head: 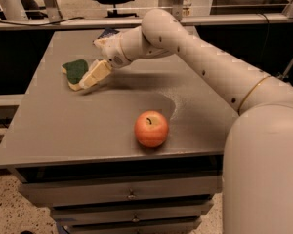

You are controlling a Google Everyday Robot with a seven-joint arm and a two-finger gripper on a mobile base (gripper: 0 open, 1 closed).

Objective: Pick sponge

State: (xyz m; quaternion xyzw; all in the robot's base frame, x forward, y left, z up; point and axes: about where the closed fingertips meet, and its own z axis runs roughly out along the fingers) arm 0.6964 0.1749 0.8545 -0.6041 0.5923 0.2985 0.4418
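Observation:
The sponge [74, 72], dark green on top with pale yellow foam below, lies on the far left part of the grey table [63, 126]. My gripper [91, 78] reaches in from the right at the end of the white arm [195, 57]. It is low over the table and sits right at the sponge's right edge, covering part of that side. I cannot tell whether it touches the sponge.
A red-orange apple [151, 128] stands near the table's front edge, right of centre. A dark blue flat object [107, 32] lies at the table's back edge, partly behind the arm. Drawers [132, 195] sit under the tabletop. A rail and an office chair are behind the table.

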